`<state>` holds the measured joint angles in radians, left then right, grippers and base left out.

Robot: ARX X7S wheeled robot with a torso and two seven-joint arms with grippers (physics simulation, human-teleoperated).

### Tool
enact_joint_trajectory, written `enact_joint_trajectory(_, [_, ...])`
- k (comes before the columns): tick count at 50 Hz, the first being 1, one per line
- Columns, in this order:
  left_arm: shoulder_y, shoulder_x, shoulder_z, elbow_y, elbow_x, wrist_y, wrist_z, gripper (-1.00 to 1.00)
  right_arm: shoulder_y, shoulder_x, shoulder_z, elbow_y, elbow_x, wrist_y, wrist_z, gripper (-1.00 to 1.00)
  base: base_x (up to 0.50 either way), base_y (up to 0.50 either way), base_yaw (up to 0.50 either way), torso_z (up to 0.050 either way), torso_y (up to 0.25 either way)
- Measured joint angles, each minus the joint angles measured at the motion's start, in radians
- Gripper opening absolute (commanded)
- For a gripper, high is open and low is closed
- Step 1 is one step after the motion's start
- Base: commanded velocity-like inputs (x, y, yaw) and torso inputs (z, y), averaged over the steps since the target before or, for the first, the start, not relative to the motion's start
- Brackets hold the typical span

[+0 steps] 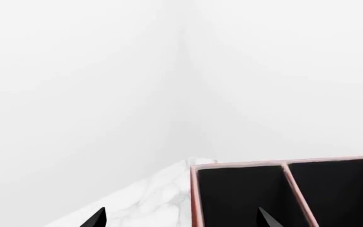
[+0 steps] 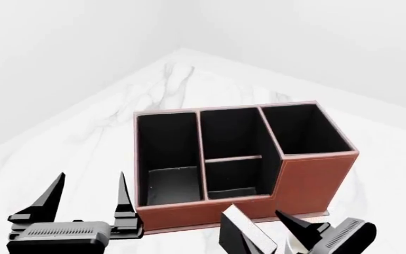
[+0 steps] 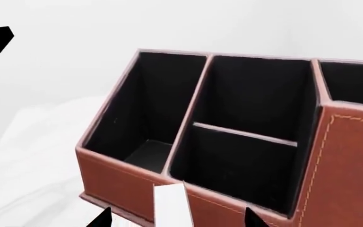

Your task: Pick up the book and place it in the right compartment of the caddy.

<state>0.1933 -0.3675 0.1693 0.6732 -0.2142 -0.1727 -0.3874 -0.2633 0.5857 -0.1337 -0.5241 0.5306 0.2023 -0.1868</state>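
Note:
The reddish-brown caddy [image 2: 210,214] stands mid-table. Its tall right compartment [image 2: 305,129] is empty and black inside, and shows at the edge of the right wrist view [image 3: 351,80]. The small black book [image 2: 254,233] lies tilted, white page edge up, before the caddy's front wall [image 3: 125,175]. My right gripper [image 2: 263,235] has a finger on each side of the book [image 3: 170,203]. In the right wrist view [image 3: 176,218] both fingertips stand clear of the book. My left gripper [image 2: 89,179] is open and empty, left of the caddy, clear of its rim [image 1: 194,198].
The white marble table [image 2: 83,137] runs to a corner behind the caddy, with plain white walls close beyond. The caddy's long left section [image 2: 166,153] and split middle section [image 2: 234,159] are empty.

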Motion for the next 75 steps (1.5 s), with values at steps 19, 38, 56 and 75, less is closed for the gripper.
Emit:
enact_joint_trajectory(19, [-0.003,-0.004,0.005,-0.004,-0.002,0.002,-0.005,1.00,0.001,-0.010,-0.019,0.045,-0.024,-0.028,-0.015,1.00,0.00,0.00,0.00,0.000,0.000])
enact_joint_trajectory(38, [-0.004,-0.009,0.008,-0.004,-0.004,0.002,-0.012,1.00,0.018,-0.020,-0.039,0.105,-0.037,-0.045,-0.035,1.00,0.00,0.00,0.00,0.000,0.000])
enact_joint_trajectory(56, [-0.005,-0.013,0.012,-0.005,-0.006,0.003,-0.018,1.00,0.021,-0.033,-0.055,0.157,-0.054,-0.070,-0.047,1.00,0.00,0.00,0.00,0.000,0.000])
enact_joint_trajectory(75, [-0.006,-0.016,0.015,-0.003,-0.006,0.002,-0.025,1.00,0.022,-0.045,-0.065,0.203,-0.064,-0.091,-0.054,1.00,0.00,0.00,0.00,0.000,0.000])
